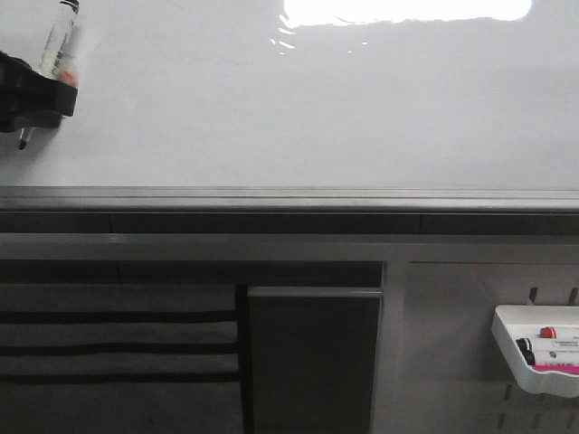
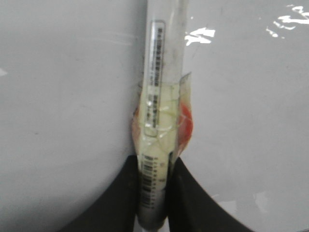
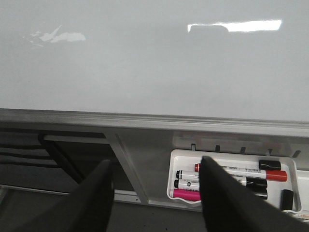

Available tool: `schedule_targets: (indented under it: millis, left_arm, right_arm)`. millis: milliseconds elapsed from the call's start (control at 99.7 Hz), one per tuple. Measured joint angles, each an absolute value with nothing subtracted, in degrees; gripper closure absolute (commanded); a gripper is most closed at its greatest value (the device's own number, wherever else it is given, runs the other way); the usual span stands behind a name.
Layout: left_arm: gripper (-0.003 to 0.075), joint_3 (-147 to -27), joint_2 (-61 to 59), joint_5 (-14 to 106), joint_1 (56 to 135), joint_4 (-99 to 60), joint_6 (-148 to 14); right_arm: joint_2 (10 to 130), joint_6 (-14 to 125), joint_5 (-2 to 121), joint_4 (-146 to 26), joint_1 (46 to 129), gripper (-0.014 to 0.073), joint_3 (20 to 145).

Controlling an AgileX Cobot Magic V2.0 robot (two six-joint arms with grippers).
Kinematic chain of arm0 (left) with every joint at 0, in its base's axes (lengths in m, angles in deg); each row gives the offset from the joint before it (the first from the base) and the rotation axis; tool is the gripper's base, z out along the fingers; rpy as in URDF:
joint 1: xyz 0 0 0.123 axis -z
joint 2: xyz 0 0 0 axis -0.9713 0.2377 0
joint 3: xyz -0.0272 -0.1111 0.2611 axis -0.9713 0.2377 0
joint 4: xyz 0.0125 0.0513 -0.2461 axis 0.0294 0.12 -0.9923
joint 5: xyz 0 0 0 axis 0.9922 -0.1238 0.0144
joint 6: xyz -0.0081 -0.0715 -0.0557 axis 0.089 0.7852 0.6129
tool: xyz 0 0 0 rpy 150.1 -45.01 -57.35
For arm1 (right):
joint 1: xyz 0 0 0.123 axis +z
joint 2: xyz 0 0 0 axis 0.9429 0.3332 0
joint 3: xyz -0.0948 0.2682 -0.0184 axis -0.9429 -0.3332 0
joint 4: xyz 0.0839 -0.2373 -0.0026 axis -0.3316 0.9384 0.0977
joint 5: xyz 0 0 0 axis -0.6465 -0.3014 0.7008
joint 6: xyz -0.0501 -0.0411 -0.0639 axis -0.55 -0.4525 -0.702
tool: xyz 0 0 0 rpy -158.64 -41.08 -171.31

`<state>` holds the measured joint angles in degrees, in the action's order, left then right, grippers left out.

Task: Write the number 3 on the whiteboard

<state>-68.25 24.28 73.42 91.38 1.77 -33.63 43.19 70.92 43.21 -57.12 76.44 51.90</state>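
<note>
The left gripper [image 1: 36, 95] is clenched on a marker [image 1: 59, 41] at the far left of the front view; the whiteboard [image 1: 317, 108] spreads to its right, blank, no number 3 on it. Only the left wrist view shows the grip closely: both fingers [image 2: 108, 203] press the marker [image 2: 161, 96], wrapped in clear tape, just in front of the whiteboard [image 2: 63, 96]. The right gripper [image 3: 154, 193] appears only in its own view, released and holding nothing; beyond its fingers a white tray [image 3: 183, 162] holds spare markers [image 3: 231, 174], under the board's grey edge [image 3: 145, 121].
</note>
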Motion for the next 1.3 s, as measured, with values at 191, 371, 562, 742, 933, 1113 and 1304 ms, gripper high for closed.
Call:
schedule_targets:
  millis: [191,371,562,742,933,1113,1304]
  left_arm:
    - [0.0739,-68.6,20.1,65.8,91.4,3.2,-33.6]
    - [0.0741,-73.5,13.8,44.6,93.9,6.1,-34.9]
    - [0.0741,-81.4,10.0,20.0,100.5,3.7,-46.3]
    - [0.0741,-86.4,9.5,6.4,107.2,-6.9,-63.1]
    - [0.0741,-87.0,9.4,4.3,113.7,-16.5,-77.2]
    - [0.0741,-87.1,9.4,4.4,117.7,-17.5,-81.1]
    - [0.0741,-87.1,9.4,5.2,118.6,-17.7,-81.5]
  right_arm:
    - [43.4,70.9,41.1,-58.2,76.4,0.0239,53.3]
    - [46.6,69.9,33.7,-58.7,76.4,0.0239,59.3]
    - [54.3,57.1,25.3,-66.4,79.6,0.0239,65.7]
    - [64.6,37.5,15.2,-78.7,85.1,0.0239,71.3]
    - [73.2,19.2,13.5,-85.9,94.1,0.0239,75.8]
    - [78.1,9.7,16.9,-86.7,102.3,0.0239,79.3]
    - [80.5,6.9,21.7,-87.2,108.8,0.0239,81.1]
